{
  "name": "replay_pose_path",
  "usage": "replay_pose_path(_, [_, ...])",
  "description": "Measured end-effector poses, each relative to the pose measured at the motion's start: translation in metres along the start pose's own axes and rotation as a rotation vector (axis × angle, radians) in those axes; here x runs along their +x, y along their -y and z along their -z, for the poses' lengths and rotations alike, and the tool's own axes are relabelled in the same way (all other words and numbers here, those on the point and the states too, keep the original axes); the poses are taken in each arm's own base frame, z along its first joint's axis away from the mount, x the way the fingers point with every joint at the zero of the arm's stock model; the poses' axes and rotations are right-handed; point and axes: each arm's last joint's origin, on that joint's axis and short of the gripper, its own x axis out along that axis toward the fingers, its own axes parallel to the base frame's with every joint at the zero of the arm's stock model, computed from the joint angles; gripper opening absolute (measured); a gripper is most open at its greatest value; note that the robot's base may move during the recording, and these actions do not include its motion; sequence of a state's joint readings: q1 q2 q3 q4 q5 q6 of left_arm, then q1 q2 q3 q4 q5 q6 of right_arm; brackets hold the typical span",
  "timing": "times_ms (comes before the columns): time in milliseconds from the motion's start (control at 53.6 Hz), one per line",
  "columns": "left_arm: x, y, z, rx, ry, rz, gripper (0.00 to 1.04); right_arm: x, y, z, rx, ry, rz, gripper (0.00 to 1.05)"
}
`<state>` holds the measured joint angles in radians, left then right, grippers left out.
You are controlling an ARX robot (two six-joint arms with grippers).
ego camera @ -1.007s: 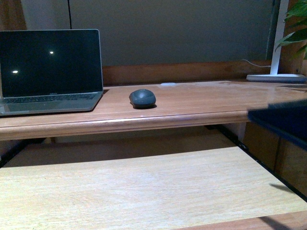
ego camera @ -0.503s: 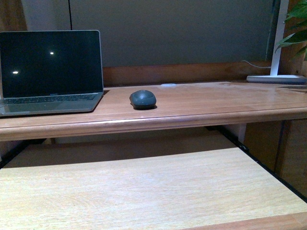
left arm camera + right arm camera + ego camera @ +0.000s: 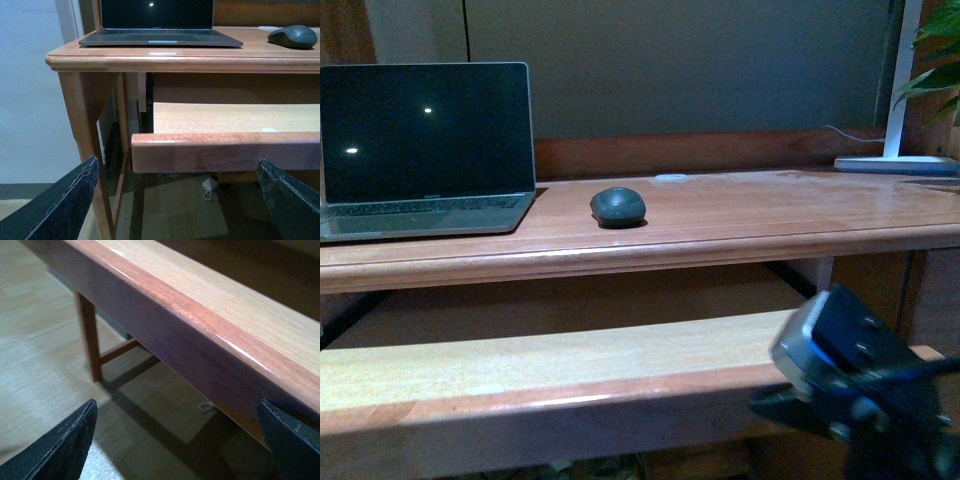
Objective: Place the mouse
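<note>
The dark grey mouse (image 3: 617, 206) lies on the wooden desk top (image 3: 740, 215), just right of the open laptop (image 3: 425, 140); nothing touches it. It also shows in the left wrist view (image 3: 292, 36), far ahead on the desk. My left gripper (image 3: 185, 200) is open and empty, low in front of the pull-out shelf (image 3: 225, 150), its fingers (image 3: 65, 205) wide apart. My right gripper (image 3: 185, 445) is open and empty, below the shelf's front edge (image 3: 200, 325), above the floor. Part of the right arm (image 3: 860, 385) shows blurred at the bottom right of the front view.
A small flat white disc (image 3: 670, 177) lies behind the mouse. A white lamp base (image 3: 895, 162) and plant leaves (image 3: 935, 60) are at the desk's right end. The pull-out shelf (image 3: 550, 360) sits below the desk top. A desk leg (image 3: 85, 125) stands on the left.
The right arm, gone from view half a second ago, has come into the bottom right of the front view. The shelf now shows narrower, with its front edge visible. The mouse has not moved.
</note>
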<state>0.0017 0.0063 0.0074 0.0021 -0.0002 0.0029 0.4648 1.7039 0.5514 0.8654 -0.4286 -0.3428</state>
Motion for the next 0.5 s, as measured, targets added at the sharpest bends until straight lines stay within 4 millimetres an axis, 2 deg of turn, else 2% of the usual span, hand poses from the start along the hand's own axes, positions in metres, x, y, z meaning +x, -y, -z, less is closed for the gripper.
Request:
replay_pose_path(149, [0.000, 0.000, 0.000, 0.000, 0.000, 0.000, 0.97, 0.038, 0.008, -0.009, 0.033, -0.012, 0.130, 0.97])
replay_pose_path(242, [0.000, 0.000, 0.000, 0.000, 0.000, 0.000, 0.97, 0.070, 0.014, -0.017, 0.073, -0.026, 0.226, 0.97])
replay_pose_path(373, [0.000, 0.000, 0.000, 0.000, 0.000, 0.000, 0.97, 0.094, 0.022, -0.025, 0.116, -0.029, 0.302, 0.97])
replay_pose_path(503, [0.000, 0.000, 0.000, 0.000, 0.000, 0.000, 0.97, 0.108, 0.027, -0.027, 0.132, -0.042, 0.339, 0.97])
